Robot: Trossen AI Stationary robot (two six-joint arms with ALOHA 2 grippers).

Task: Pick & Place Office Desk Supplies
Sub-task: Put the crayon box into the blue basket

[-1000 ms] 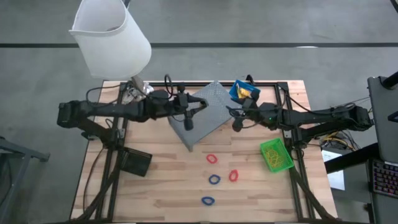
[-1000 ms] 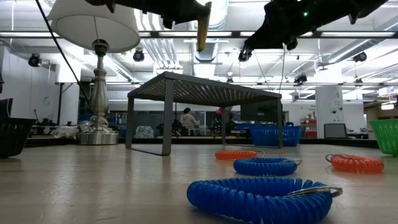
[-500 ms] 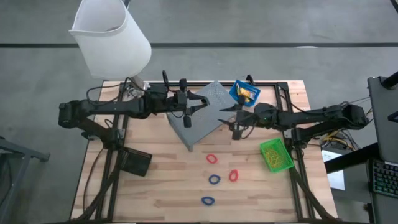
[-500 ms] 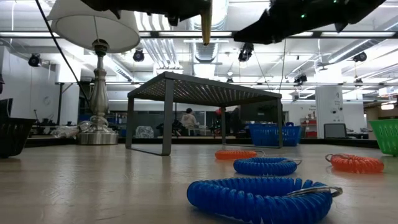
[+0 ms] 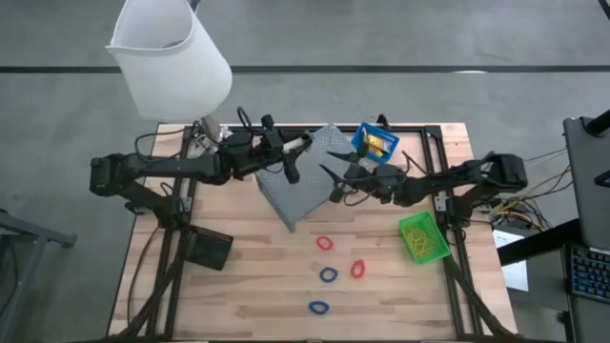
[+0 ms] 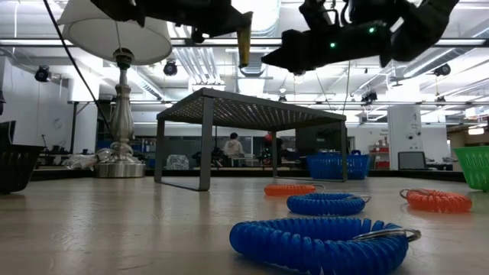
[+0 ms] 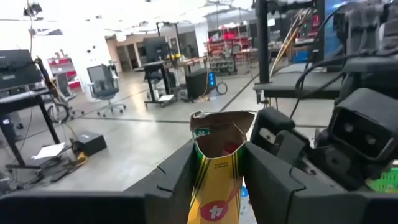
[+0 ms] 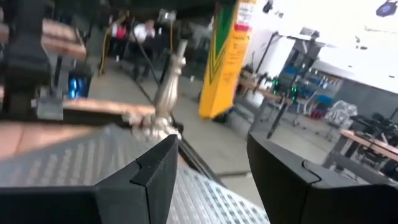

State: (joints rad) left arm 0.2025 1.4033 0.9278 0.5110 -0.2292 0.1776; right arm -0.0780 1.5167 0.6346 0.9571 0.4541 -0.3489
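The left gripper clamped a yellow crayon box, no wording readable, its long axis vertical above the grey mesh riser. The right gripper stood half open beside it, empty.

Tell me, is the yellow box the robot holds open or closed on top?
Open. In the left wrist view the yellow box sits between the left gripper's jaws, and its top flap is torn up, showing the dark inside.
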